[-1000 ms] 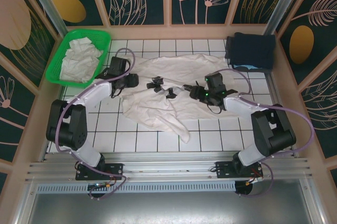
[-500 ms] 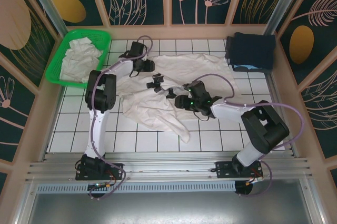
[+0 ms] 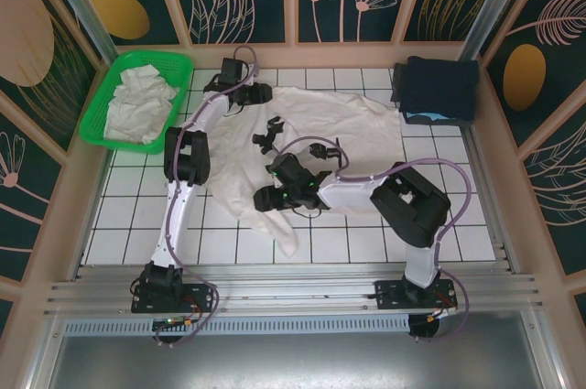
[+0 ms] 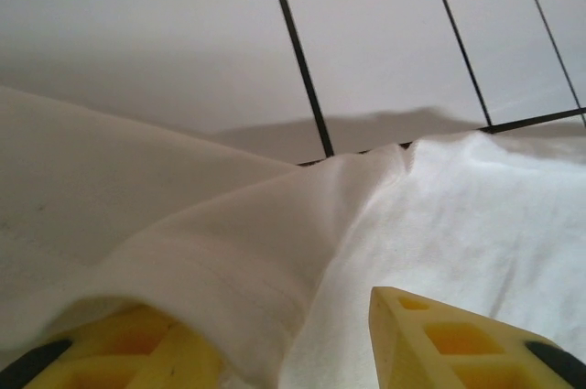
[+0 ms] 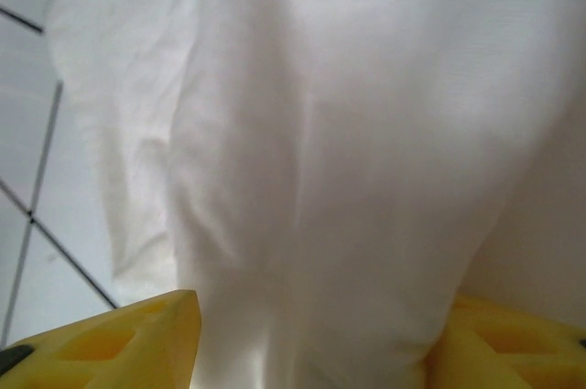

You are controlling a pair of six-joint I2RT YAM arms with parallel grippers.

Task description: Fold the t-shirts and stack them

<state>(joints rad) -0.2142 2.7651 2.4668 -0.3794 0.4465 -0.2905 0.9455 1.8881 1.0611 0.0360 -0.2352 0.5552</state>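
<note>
At the far left corner of the white-tiled desk [image 3: 137, 197] stands a green basket [image 3: 154, 54] holding crumpled white t-shirts [image 3: 139, 101]. Just to its right the left arm stretches from its base to the far side of the desk, and the left tool [image 3: 259, 93] sits at the far left edge of the spread t-shirt [image 3: 339, 124]. In the left wrist view, the left tool [image 4: 275, 325] has its yellow fingers [image 4: 458, 343] set apart. A hemmed fold of the t-shirt [image 4: 476, 206] drapes over the left finger and lies in the gap, with bare desk [image 4: 137, 23] beyond it. The spread t-shirt is white and wrinkled; it lies across the middle of the desk, from the far left toward the far right, with a narrow tail trailing to the near side. The right arm bends at its elbow and reaches leftward across the near part of the cloth, so that the right tool [image 3: 272, 197] rests at the shirt's near left edge. In the right wrist view, the right tool [image 5: 320, 316] is also parted wide, and the t-shirt [image 5: 330, 133] fills the space between the yellow fingers [image 5: 110, 348]; they do not press on it. At the far right corner lies a folded dark blue cloth [image 3: 437, 87], just beside the shirt's far right edge.
</note>
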